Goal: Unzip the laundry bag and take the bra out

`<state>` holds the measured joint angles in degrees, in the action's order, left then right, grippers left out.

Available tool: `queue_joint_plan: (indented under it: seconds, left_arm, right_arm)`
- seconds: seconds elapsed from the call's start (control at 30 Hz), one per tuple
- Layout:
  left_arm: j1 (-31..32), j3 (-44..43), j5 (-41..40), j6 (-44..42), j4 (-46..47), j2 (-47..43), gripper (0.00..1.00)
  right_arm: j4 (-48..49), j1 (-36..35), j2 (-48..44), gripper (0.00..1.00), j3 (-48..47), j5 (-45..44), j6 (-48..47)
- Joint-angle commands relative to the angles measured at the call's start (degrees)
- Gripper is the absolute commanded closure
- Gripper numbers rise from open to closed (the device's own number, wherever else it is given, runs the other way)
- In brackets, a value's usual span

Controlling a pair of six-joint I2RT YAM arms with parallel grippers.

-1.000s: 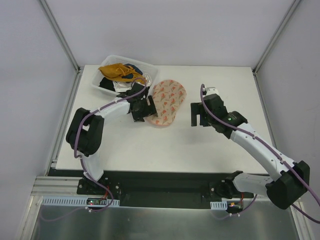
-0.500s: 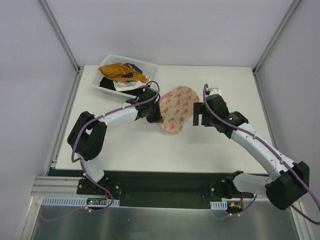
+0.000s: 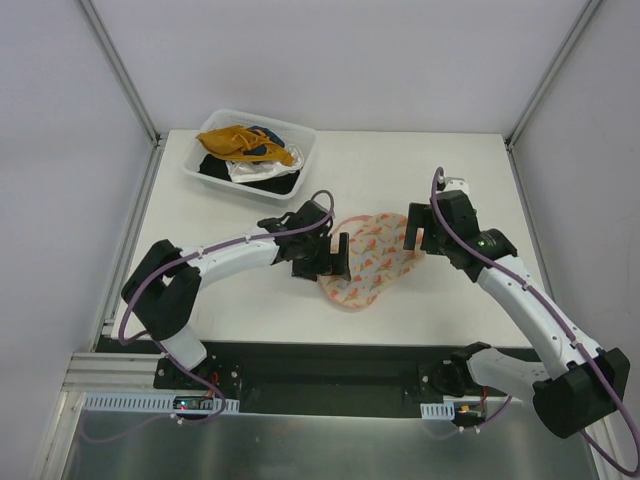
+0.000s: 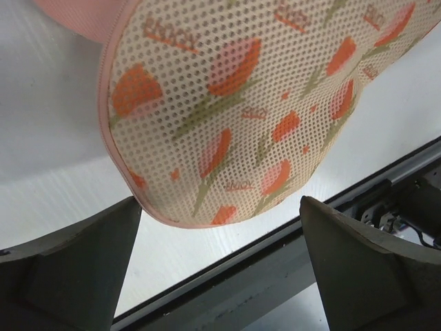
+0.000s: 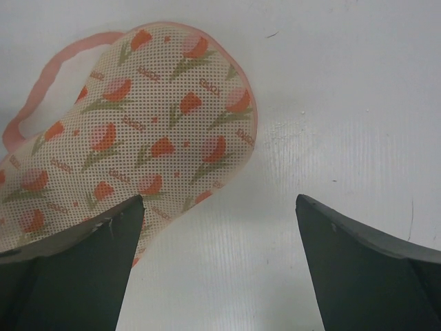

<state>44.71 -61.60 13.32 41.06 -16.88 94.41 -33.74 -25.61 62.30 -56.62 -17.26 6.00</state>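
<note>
laundry bag (image 3: 372,262) dragged nearer, turned crosswise — left tool (image 3: 335,258) moved with it, right tool (image 3: 412,232) now alongside

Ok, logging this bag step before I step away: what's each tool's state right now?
Left tool: open, at the laundry bag's edge, gripping nothing.
Right tool: open, holding nothing.

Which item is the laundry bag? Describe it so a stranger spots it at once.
On the white table, look near the middle, between the left gripper and right gripper. The laundry bag lies there: a peanut-shaped pale pink mesh pouch printed with orange-red tulips. Only it is patterned; the clear bin at the far left holds plain clothes.
</note>
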Motion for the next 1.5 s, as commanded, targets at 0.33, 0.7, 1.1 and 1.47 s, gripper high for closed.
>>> queue_joint_plan:
  seconds: [0.33,0.7,1.1,1.47]
  left_arm:
    - [-8.4,-26.0,0.6,-16.8,-9.0,11.9,0.07]
    - [-4.5,-26.8,13.5,-20.7,-9.6,21.4,0.84]
    - [-5.3,-17.6,-1.5,-19.3,-11.8,5.2,1.00]
    - [-3.0,-19.9,-16.8,-19.3,-17.1,1.3,0.01]
  right_arm:
    - [-1.2,0.6,-5.3,0.04,2.6,-2.3,2.8]
    - [-1.8,0.5,-10.6,0.04,5.8,-6.3,2.3]
    - [0.5,3.0,-0.8,0.04,5.2,2.9,3.6]
    - [10.2,12.5,0.7,0.04,10.0,20.2,5.3]
